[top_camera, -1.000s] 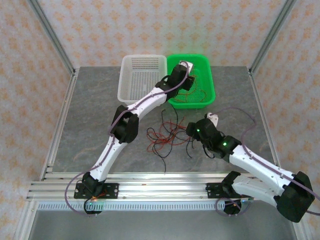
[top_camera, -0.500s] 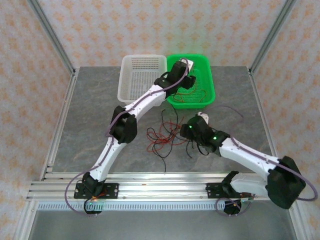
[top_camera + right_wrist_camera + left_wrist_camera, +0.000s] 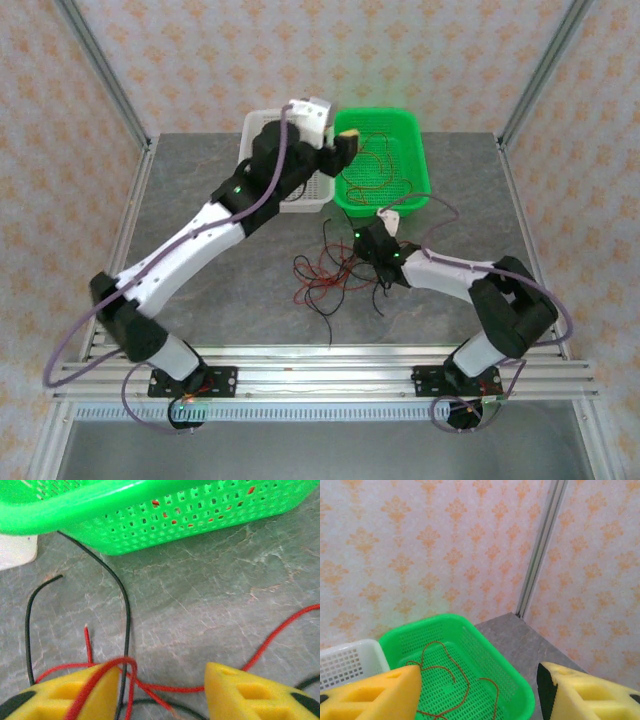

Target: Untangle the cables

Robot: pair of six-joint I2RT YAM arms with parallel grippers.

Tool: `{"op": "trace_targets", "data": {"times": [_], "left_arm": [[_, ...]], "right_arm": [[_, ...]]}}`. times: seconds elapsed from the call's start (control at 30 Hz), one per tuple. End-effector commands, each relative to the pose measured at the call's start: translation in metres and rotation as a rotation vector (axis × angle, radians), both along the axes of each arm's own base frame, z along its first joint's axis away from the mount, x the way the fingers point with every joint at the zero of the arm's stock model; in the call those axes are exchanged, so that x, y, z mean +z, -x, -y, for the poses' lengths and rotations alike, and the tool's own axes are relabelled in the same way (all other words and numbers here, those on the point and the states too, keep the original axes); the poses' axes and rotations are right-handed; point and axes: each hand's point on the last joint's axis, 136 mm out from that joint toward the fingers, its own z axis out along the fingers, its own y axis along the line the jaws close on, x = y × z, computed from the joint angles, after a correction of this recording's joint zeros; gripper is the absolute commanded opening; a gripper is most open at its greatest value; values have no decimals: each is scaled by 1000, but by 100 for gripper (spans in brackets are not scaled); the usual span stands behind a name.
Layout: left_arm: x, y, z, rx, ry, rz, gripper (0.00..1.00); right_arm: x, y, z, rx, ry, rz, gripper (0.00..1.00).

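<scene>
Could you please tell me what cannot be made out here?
Top view: the cables are too thin to trace crossings; the right tool covers some.
Right wrist view: the bottom edge cuts off the red cable looped over one finger.
Left wrist view: the bottom edge cuts off the green basket's near side.

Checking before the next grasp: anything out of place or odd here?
One thing: a red cable loops over one finger of the right gripper instead of lying between its open jaws, so it may snag. Otherwise, the cables lie tangled on the table before the green basket.
</scene>
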Motion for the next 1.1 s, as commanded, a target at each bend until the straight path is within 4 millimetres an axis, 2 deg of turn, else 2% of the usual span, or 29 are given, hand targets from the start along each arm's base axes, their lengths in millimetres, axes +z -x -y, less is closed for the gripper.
{"op": "trace_targets", "data": {"times": [0.0, 0.17, 0.23, 0.37, 0.4, 0.43, 0.53, 0.6, 0.77, 0.9, 1.07], "left_arm": [[-42, 6, -7, 17, 20, -39, 62], [-64, 31, -28, 34, 32, -39, 62], [-72, 38, -34, 40, 42, -40, 62], [-80, 53, -39, 21, 65, -26, 61], [-83, 57, -41, 18, 67, -22, 61], [-86, 60, -43, 16, 69, -18, 61], [-97, 71, -50, 14, 76, -9, 60], [-106, 78, -54, 10, 82, -7, 60], [-132, 88, -52, -25, 78, -12, 59], [-143, 91, -31, -98, 50, 28, 59], [-145, 91, 4, -212, 52, 119, 59]], "right_arm": [[14, -25, -9, -33, -16, 82, 44], [13, -39, -18, -30, -1, 95, 41], [12, -43, -19, -36, 10, 91, 33], [15, -46, -19, -37, 20, 98, 5], [20, -47, -19, -30, 27, 105, 0], [26, -47, -19, -21, 31, 115, 0], [60, -45, -20, 21, 27, 177, 0], [91, -41, -22, 75, 17, 234, 0], [158, -25, -34, 249, -5, 333, 0], [204, -12, -42, 349, -51, 387, 0], [254, 1, -47, 413, -110, 439, 0]]}}
